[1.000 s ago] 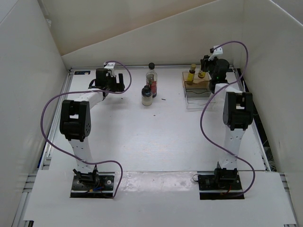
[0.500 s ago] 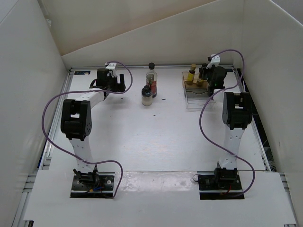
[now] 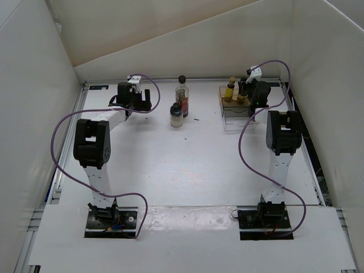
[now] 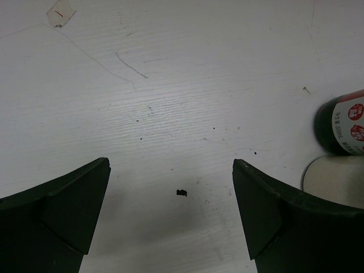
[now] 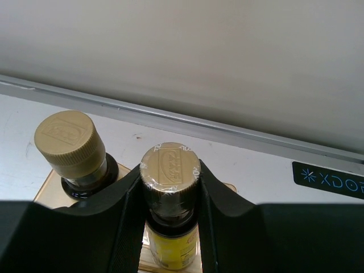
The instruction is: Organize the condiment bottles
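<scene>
My right gripper (image 5: 169, 177) is shut on the neck of a small yellow bottle (image 5: 170, 250) with a tan cap, over the brown base of the clear rack (image 3: 236, 109). A second yellow bottle (image 5: 71, 142) stands just to its left on that base. From above, that second yellow bottle (image 3: 230, 89) shows at the rack's back while my right gripper (image 3: 247, 91) hides most of the held one. The tall bottle (image 3: 182, 95) with the round black cap and the squat jar (image 3: 176, 116) stand together at mid-back. My left gripper (image 4: 170, 170) is open over bare table, left of the tall bottle (image 4: 343, 122).
White walls close in the table on the left, back and right. A metal rail (image 5: 187, 119) runs along the back edge just behind the rack. Purple cables loop over both arms. A small dark crumb (image 4: 181, 193) lies between my left fingers.
My right gripper has shifted slightly toward the near side and lower with the yellow bottle, ending beside the other yellow bottle on the rack. The left arm has stayed put.
</scene>
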Robot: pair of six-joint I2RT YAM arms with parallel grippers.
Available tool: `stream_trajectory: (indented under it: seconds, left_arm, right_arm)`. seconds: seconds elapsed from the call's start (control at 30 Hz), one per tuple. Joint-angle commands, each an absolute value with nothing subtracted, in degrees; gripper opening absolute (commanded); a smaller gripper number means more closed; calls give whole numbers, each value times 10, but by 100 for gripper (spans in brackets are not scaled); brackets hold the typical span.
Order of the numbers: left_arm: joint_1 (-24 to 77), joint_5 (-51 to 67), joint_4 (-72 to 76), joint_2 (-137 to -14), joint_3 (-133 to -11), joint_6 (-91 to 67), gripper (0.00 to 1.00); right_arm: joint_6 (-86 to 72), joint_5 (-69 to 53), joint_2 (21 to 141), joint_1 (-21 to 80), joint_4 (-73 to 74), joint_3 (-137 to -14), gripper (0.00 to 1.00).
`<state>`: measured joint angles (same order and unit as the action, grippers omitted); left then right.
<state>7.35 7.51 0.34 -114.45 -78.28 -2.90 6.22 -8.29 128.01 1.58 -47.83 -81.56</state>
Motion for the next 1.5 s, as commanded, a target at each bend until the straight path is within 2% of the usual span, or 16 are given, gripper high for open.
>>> stream_trajectory:
  seconds: [0.0,0.17,0.87,1.2,1.23,1.3,1.33,1.47]
  left_arm:
    - [76,69,11,-1143,-794,-23,100]
    - [78,64,23,-1142,-783,-22,100]
    - [92,58,4,-1166,-820,-18,100]
    - [93,55,4,-1167,-820,-17,100]
    - [93,56,5,-1166,-819,-17,100]
    - [92,57,5,-1165,-817,-17,100]
    - [94,55,5,-1166,-817,-16,100]
    - [93,55,7,-1163,-815,-16,100]
  right_arm:
    - [79,-84,1285,20,-535,-818,0]
    - [70,-66,1279,20,-570,-782,0]
    - [55,-76,1316,10,-550,-860,0]
    - [55,-69,1304,16,-569,-835,0]
    - [52,-57,1300,18,-576,-816,5]
    - [48,-51,1295,19,-587,-800,23]
    - [47,-47,1294,20,-590,-793,38]
    - [47,-33,1289,26,-596,-781,55]
